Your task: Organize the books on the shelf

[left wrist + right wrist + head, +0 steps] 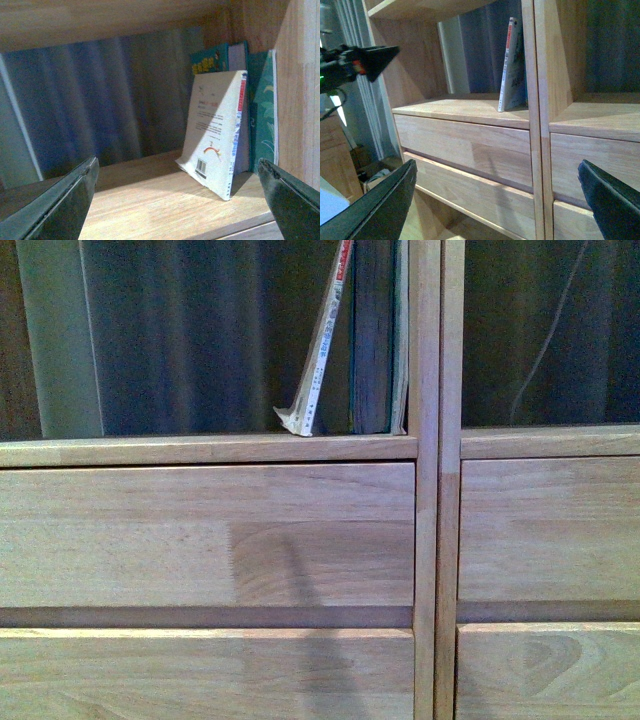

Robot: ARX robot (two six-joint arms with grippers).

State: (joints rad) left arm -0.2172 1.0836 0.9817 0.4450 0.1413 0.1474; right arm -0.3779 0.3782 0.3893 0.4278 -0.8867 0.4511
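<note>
The thin grey booklet (322,360) with a white spine leans tilted against the green books (375,340), which stand upright at the right end of a shelf compartment (200,450). In the left wrist view the booklet (215,130) rests on the shelf board (150,205), its foot out from the green books (262,120). My left gripper (177,200) is open and empty, in front of the compartment, apart from the booklet. My right gripper (495,200) is open and empty, lower down, before the drawer fronts (470,145). The booklet (509,65) shows there too.
A wooden upright (428,480) divides this compartment from the one on the right. Dark curtain (200,330) shows through the open back. My left arm (355,65) reaches in at the shelf's left side. Floor clutter (370,175) lies by the shelf's lower left.
</note>
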